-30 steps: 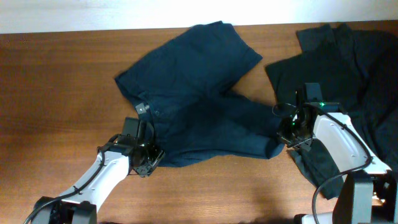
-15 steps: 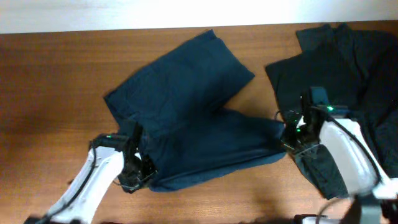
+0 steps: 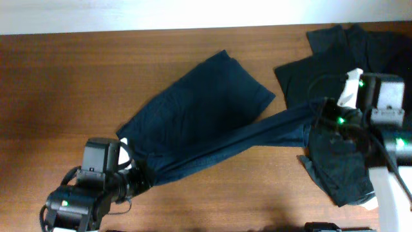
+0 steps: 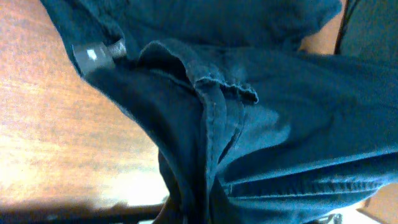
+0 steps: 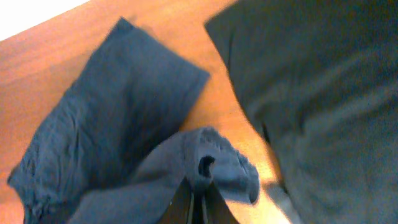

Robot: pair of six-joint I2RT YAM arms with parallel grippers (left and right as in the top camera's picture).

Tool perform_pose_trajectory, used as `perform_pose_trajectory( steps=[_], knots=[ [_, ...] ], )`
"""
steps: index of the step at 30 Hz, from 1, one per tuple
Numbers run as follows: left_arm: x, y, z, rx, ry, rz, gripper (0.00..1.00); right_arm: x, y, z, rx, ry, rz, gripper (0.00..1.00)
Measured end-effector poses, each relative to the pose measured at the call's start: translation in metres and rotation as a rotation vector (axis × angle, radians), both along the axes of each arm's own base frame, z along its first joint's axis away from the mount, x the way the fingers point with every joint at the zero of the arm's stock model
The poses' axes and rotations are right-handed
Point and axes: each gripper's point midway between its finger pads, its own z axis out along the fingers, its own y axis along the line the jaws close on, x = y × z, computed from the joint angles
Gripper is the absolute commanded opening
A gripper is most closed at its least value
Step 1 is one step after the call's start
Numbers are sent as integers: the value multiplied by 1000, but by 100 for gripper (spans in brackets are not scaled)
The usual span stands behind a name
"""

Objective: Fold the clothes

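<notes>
We have the navy shorts (image 3: 206, 125) stretched taut between both arms, probably to flatten them for a fold. The left gripper (image 3: 140, 182) is clamped on one end by the near edge, and the right gripper (image 3: 317, 124) is pinched on the bunched other end toward the right edge. The cloth is creased, with one leg lying flat mid-bench, and the black garments (image 3: 360, 64) are heaped in the far right corner.

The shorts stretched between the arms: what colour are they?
The shorts are navy blue, clearest in overhead view.

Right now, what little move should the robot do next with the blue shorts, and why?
Probably swing the held edge over the leg lying flat and lower it. Both jaws are shut on the shorts, stretching one edge tight between them, while one leg rests flat on the table.
</notes>
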Motion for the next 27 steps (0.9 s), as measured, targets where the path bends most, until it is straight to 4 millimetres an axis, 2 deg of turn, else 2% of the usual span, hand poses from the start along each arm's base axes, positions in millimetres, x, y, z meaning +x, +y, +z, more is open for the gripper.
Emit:
perform_pose_trajectory(
  steps=[3,5,6,7,9,12,14,17,20,21,22,23,24,25,26,27],
  knots=[
    [34,4,-13,9,42,136,1,46,6,-17,22,-22,48,4],
    [55,6,-22,11,60,216,1,85,15,-17,55,-106,95,4],
    [74,9,-30,17,60,267,1,97,19,-24,65,-110,112,4],
    [82,11,-37,20,80,300,1,105,22,-28,67,-118,128,4],
    [100,25,-53,35,114,410,1,128,42,-47,48,-128,206,4],
    [116,48,-76,64,163,529,1,149,70,-69,19,-142,293,4],
    [123,59,-91,71,199,580,7,167,87,-83,9,-172,335,4],
    [129,67,-115,83,259,626,11,187,102,-106,-8,-195,371,4],
    [135,71,-126,95,270,661,12,213,123,-120,-24,-276,405,4],
    [141,73,-125,93,245,670,16,222,131,-123,-30,-313,416,4],
    [146,74,-123,88,220,674,27,229,139,-123,-32,-353,424,16],
    [153,75,-121,80,193,681,40,236,149,-121,-33,-398,435,61],
    [158,76,-119,77,168,687,51,237,157,-122,-32,-413,446,66],
    [162,80,-117,76,154,702,56,238,160,-123,-40,-417,446,78],
    [163,85,-117,80,148,719,56,239,157,-126,-67,-409,429,87],
    [163,94,-117,84,146,746,57,239,150,-131,-97,-386,398,87]
  ],
)
